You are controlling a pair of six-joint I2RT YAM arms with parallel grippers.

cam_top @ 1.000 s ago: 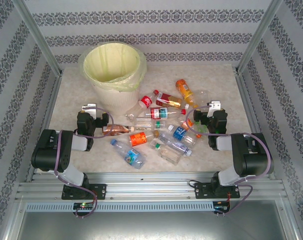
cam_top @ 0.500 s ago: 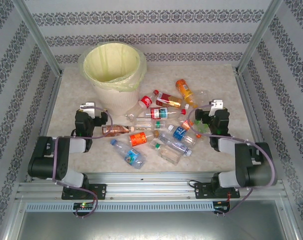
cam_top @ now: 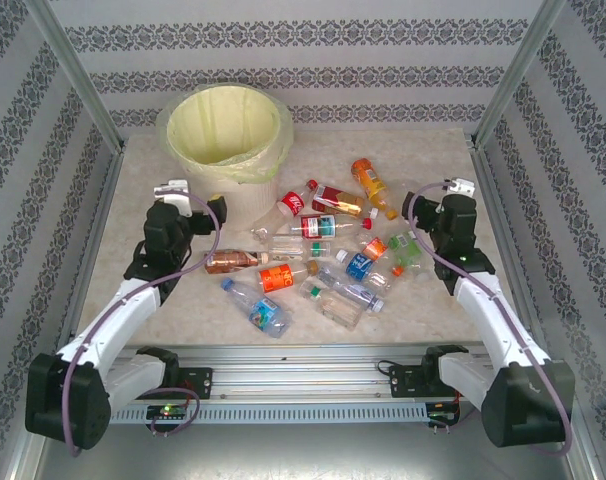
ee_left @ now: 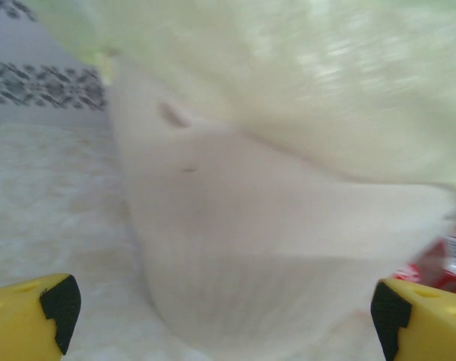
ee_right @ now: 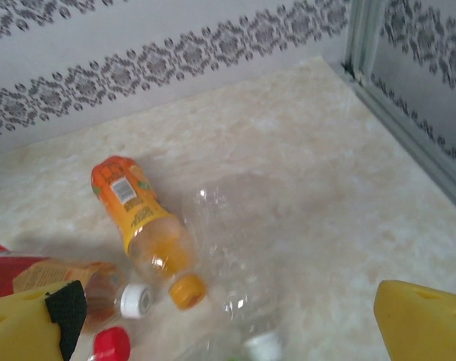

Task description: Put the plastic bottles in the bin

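**Both arms poised, bottles still scattered.** Your left arm (cam_top: 123, 305) hangs just beside the bin (cam_top: 238, 195), which stands near the far-left corner of the tabletop (cam_top: 443, 160) with its pale yellow liner (cam_top: 223, 125) draped over the rim. The overhead view lays out the plastic bottles (cam_top: 318, 250), lying strewn across the middle of the tabletop.

The left wrist view adds what the overhead cannot. It shows the bin's cream wall close up and blurred, with a red-labelled bottle (ee_left: 448, 263) peeking past its right side. Yellow fingertips (ee_left: 32, 316) sit at both bottom corners, so the left jaws stand wide apart, gripping nothing.

Your right arm (cam_top: 483, 300) hovers near the right edge, beside the bottles. Its wrist view picks out an orange bottle (ee_right: 141, 218) lying cap toward the camera and a clear bottle (ee_right: 235, 241) just beside it. The right jaws are likewise spread wide and empty.
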